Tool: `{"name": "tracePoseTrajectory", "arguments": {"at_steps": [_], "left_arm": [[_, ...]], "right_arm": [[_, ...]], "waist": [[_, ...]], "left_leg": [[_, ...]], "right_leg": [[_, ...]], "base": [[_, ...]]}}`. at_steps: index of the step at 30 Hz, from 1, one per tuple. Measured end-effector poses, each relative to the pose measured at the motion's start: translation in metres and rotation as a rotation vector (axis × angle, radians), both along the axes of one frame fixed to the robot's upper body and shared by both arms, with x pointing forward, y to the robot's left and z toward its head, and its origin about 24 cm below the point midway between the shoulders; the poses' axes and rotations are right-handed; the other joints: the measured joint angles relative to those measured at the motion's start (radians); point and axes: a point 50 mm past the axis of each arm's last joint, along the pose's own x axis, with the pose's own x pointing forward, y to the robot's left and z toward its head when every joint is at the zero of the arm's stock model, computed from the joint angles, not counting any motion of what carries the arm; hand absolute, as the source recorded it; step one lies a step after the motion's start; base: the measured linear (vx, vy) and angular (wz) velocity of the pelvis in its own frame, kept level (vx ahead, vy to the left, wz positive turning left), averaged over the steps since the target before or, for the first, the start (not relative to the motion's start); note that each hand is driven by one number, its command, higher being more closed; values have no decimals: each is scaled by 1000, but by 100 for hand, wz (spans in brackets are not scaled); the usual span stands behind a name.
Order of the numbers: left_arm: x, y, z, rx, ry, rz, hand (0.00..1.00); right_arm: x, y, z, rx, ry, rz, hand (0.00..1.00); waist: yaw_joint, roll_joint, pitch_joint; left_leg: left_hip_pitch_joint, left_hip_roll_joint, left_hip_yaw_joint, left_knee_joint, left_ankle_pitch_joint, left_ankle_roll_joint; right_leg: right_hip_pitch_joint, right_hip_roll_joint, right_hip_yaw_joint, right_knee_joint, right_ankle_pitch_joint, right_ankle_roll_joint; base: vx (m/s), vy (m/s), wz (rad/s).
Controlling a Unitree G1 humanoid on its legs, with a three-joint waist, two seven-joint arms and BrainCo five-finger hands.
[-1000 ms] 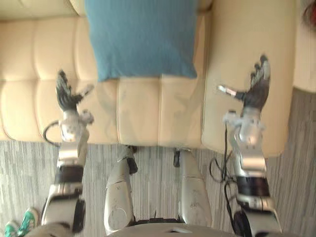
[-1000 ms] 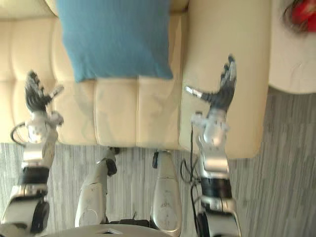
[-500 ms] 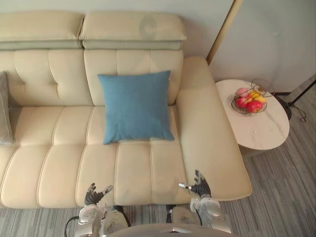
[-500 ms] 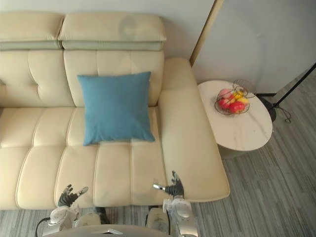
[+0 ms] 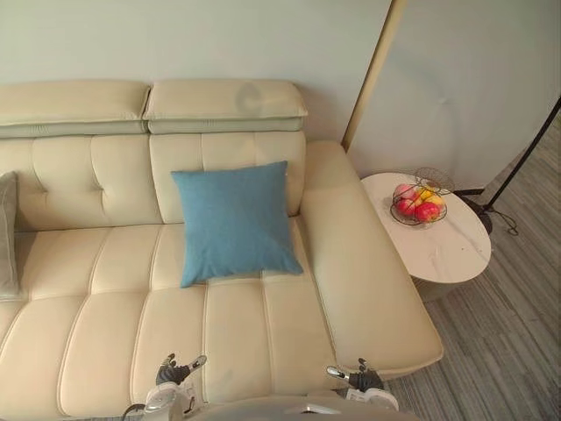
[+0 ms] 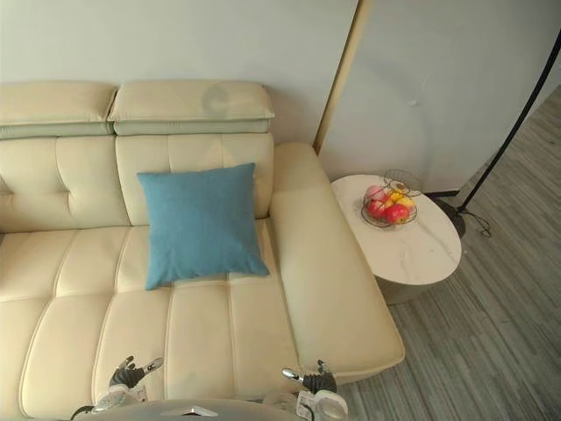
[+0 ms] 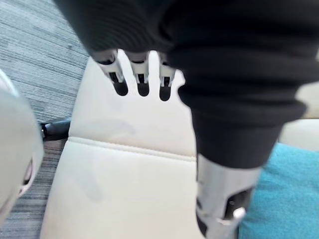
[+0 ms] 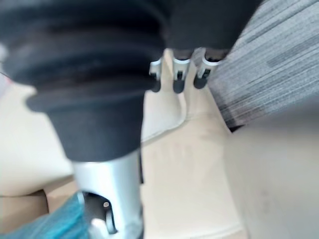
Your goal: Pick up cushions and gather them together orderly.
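sofa (image 5: 237, 338): cream leather, with a tufted back, two headrest pads on top and a broad arm at its right end; its left end runs past the edge of the eye views.
blue cushion (image 5: 235, 221): on the sofa's right-hand seat, standing tilted back against the backrest with its lower edge on the seat. It is close beside the sofa's right arm; I cannot tell whether it touches it. Neither hand is on it.
grey cushion (image 5: 7, 232): on the sofa's left part, propped against the backrest and cut off by the edge of the left eye view. It is well apart from the blue cushion.
left hand (image 5: 175, 373): low at the sofa's front edge, before the seat left of the blue cushion. It is released: fingers (image 7: 141, 69) straight in a row, thumb (image 7: 223, 199) apart, nothing in it. Its wrist view looks over bare sofa seat, with a corner of the blue cushion past the thumb.
right hand (image 5: 359, 379): low at the sofa's front edge, near the front corner of the sofa's arm. It is also released, fingers (image 8: 179, 74) straight, holding nothing.
table (image 5: 451, 254): round and pale, just beside the sofa's right arm.
bowl (image 5: 419, 206): wire, holding red and yellow fruit, on the table.
pole (image 5: 526, 145): thin, black and slanted, beyond the table on the side away from the sofa.
floor (image 5: 508, 351): grey and striped, right of the sofa.
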Motion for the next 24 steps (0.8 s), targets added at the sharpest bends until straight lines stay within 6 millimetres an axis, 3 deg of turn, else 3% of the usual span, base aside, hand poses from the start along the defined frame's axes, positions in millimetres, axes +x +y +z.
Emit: {"name": "tracePoseTrajectory", "arguments": {"at_steps": [1,2,3,4,5,6,7,8,9,11,12,13,15,16,17,18,19,21,23,24], "left_arm": [[1,-1,0,-2,-3,-1,0],[5,3,3,15,-19,-3,0],[8,6,5,29,-31,-9,0],[9,10,6,41,-37,-17,0],[6,13,6,46,-25,-15,0],[1,3,1,16,5,-10,0],[0,-1,0,3,13,-9,0],[0,-2,0,1,12,-8,0],[3,5,1,23,6,-11,0],[7,9,3,35,2,-17,0],[11,7,4,34,-6,-22,0],[13,1,3,26,-7,-37,0],[12,-6,2,10,-7,-39,0],[10,-9,1,9,2,-51,0],[12,-9,2,9,-6,-51,0],[16,-9,3,9,-17,-47,0],[12,-9,1,5,-6,-36,0],[11,-11,1,-6,-5,-25,0],[8,-15,-1,-20,2,-19,0],[6,-16,-1,-27,9,-17,0]], "right_arm": [[4,2,1,1,-9,8,0],[5,-1,2,-7,-16,10,0],[4,0,1,-5,-10,10,0],[2,0,0,-3,-2,10,0],[0,2,-1,3,7,10,0],[6,-2,0,-9,-4,17,0],[9,-5,1,-16,-7,21,0],[13,-5,2,-16,-11,25,0],[24,6,2,7,-21,56,0],[37,15,5,16,-43,96,0],[45,13,8,8,-62,106,0],[46,6,9,-19,-62,99,0],[44,-1,9,-42,-50,94,0],[36,-8,6,-61,-14,78,0],[35,-8,6,-59,-13,70,0],[32,-8,5,-56,-8,60,0],[28,-14,4,-59,-2,20,0],[19,-16,2,-61,18,3,0],[9,-19,-1,-50,39,-36,0],[8,-20,-1,-46,42,-51,0]], "waist": [[9,11,9],[-2,3,11],[-5,-14,12],[-4,-30,9],[10,-47,5],[34,-35,0],[39,10,-7],[47,0,-3],[47,-28,9],[59,-31,15],[53,-14,39],[40,22,69],[38,46,75],[34,48,65],[35,44,65],[37,43,66],[31,39,68],[30,37,66],[27,51,57],[22,57,46]], "left_leg": [[-15,19,3,1,9,10],[-31,33,-14,15,23,20],[-47,43,-46,47,17,20],[-65,42,-68,80,13,16],[-78,27,-83,104,11,11],[-96,30,-129,102,4,13],[-115,34,-158,102,10,21],[-142,30,-141,112,20,21],[-178,13,-115,141,24,26],[-218,19,-101,174,21,23],[-230,36,-108,199,21,22],[-229,53,-123,218,19,12],[-219,54,-131,196,32,-9],[-224,44,-162,157,33,-58],[-239,39,-177,186,15,-60],[-260,38,-196,254,0,-37],[-273,29,-228,478,-134,14],[-233,29,-229,578,-226,-3],[-158,28,-235,536,-310,-11],[-133,14,-226,458,-330,9]], "right_leg": [[-43,1,-29,114,-31,-21],[-131,-14,-79,413,-109,12],[-156,-38,-95,593,-131,36],[-148,-55,-96,656,-69,55],[-137,-56,-101,624,-61,95],[-99,-23,-95,518,-68,110],[-51,-1,-88,421,-86,133],[-34,-6,-71,358,-134,128],[-33,-26,-68,280,-175,125],[-1,-17,-69,149,-180,129],[20,-2,-73,105,-164,150],[29,12,-75,96,-148,152],[25,18,-78,112,-148,151],[-6,6,-93,114,-132,126],[-13,3,-95,112,-127,127],[-25,1,-93,116,-117,127],[-36,-13,-87,123,-103,129],[-34,-16,-67,115,-87,138],[-40,-6,-44,85,-57,155],[-48,4,-37,64,-36,159]], "base": [[-78,-11,19],[-24,-46,50],[-9,-111,78],[8,-131,62],[-3,-113,10],[-37,-48,-17],[-53,-38,-34],[-116,-61,-29],[-156,-111,-54],[-150,-84,-46],[-220,-41,-3],[-186,-32,7],[-245,-35,6],[-250,-25,-2],[-173,-6,-9],[-129,28,-26],[-141,43,-26],[-121,91,-25],[-138,203,-29],[-132,193,-33]]}}
